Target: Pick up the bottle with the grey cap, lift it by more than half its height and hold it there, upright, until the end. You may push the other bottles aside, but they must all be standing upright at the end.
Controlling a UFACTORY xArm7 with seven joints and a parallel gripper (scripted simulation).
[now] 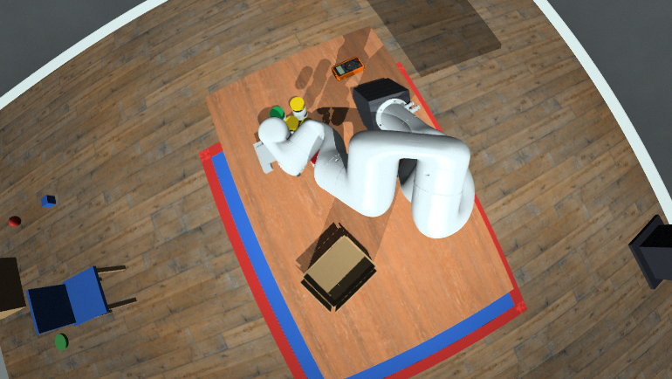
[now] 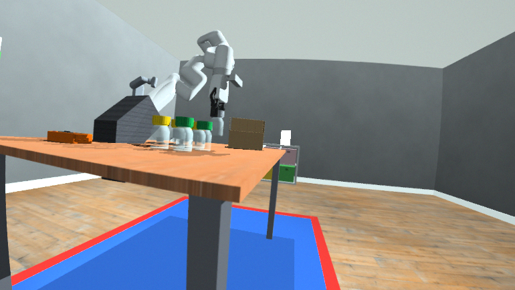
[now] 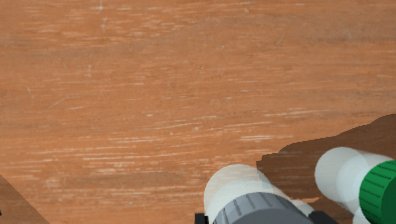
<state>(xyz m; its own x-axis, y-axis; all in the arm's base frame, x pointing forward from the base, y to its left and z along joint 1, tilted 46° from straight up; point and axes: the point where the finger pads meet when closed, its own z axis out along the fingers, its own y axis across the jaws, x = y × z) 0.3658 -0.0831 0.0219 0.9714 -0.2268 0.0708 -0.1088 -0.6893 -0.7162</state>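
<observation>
My gripper [image 2: 217,112] is shut on the grey cap of a clear bottle [image 2: 217,126] and holds it upright above the table, higher than the other bottles. In the wrist view the grey-capped bottle [image 3: 251,205] sits between my fingertips at the bottom edge, with the table top far below. The other bottles stand upright in a cluster beside it: yellow-capped ones [image 2: 161,131] [image 1: 297,104] and green-capped ones [image 2: 184,133] [image 1: 277,112]. One green-capped bottle also shows in the wrist view [image 3: 370,185]. In the overhead view my arm hides the held bottle.
A cardboard box [image 2: 246,133] stands on the table to the right of the bottles; it also shows in the overhead view [image 1: 338,271]. The black robot base [image 2: 124,124] is behind the bottles. An orange meter [image 2: 69,136] lies at the table's far left.
</observation>
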